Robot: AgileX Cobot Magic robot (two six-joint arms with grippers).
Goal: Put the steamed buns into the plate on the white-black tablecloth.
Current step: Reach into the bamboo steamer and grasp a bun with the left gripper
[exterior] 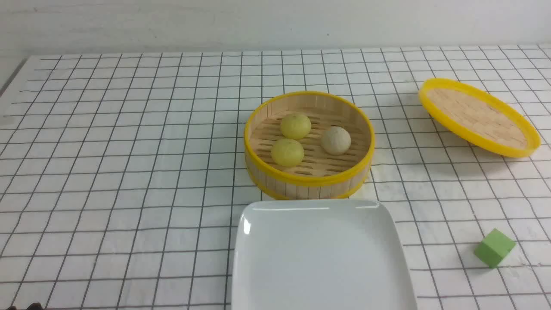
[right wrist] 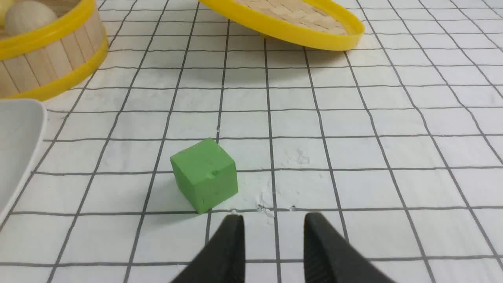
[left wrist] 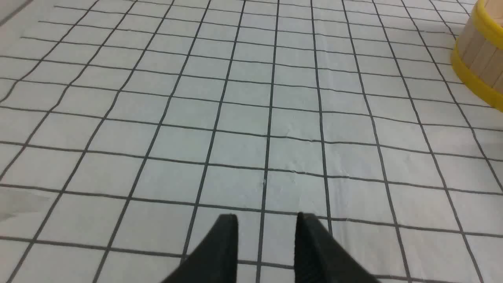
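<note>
Front view: two pale yellow round steamed buns [exterior: 295, 126] [exterior: 287, 153] and one beige-grey round steamed bun [exterior: 335, 141] sit in a round yellow-rimmed bamboo steamer [exterior: 309, 180], near the middle of the counter's far half. Yellow pair on the steamer's left side, one farther back than the other; beige-grey one on its right side. Glossy white square plate [exterior: 320, 258] with rounded corners is just in front of the steamer, at the counter's near edge in view, cut off by the frame, no bun on it. White cloth with thin black grid [exterior: 129, 172] under everything. Round woven lid with yellow rim [exterior: 478, 116] lies tilted toward the far right corner. Green cube [exterior: 495, 247] near the right edge, right of the plate, well apart from the lid.

Left wrist view: left hand [left wrist: 266, 220], fingertips parted with a gap between, holding nothing, over the cloth. Part of the steamer shows too.

Right wrist view: right hand [right wrist: 274, 220], also parted, holding nothing, near the green cube but not gripping it.
</note>
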